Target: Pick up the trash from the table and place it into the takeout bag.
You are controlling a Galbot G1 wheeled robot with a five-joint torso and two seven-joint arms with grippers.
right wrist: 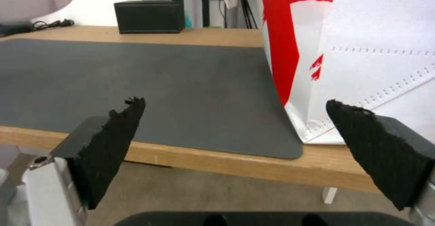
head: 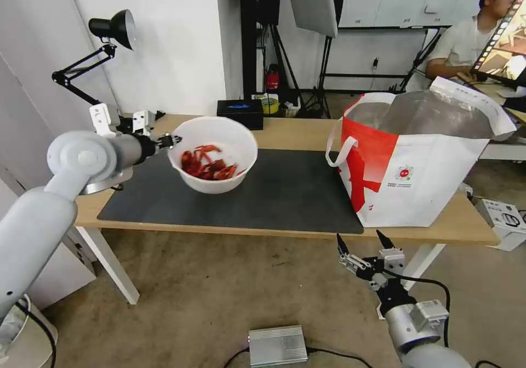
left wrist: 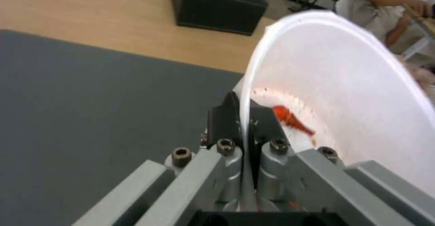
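The trash in view is a white round bowl [head: 215,154] holding red crayfish shells [head: 209,167]. It hangs tilted above the dark mat [head: 274,192] on the table [head: 307,132]. My left gripper [head: 174,140] is shut on the bowl's left rim; in the left wrist view the rim [left wrist: 247,110] runs between the two black fingers [left wrist: 224,117], and a shell piece [left wrist: 290,119] lies inside. The red-and-white takeout bag [head: 416,165] stands open at the table's right end. My right gripper [head: 364,242] waits open in front of the table's front edge, near the bag's lower corner [right wrist: 312,131].
A black tissue box [head: 240,113] sits at the table's back edge behind the bowl, and a black desk lamp [head: 112,28] is clamped at the back left. A silver box [head: 278,345] with a cable lies on the floor in front.
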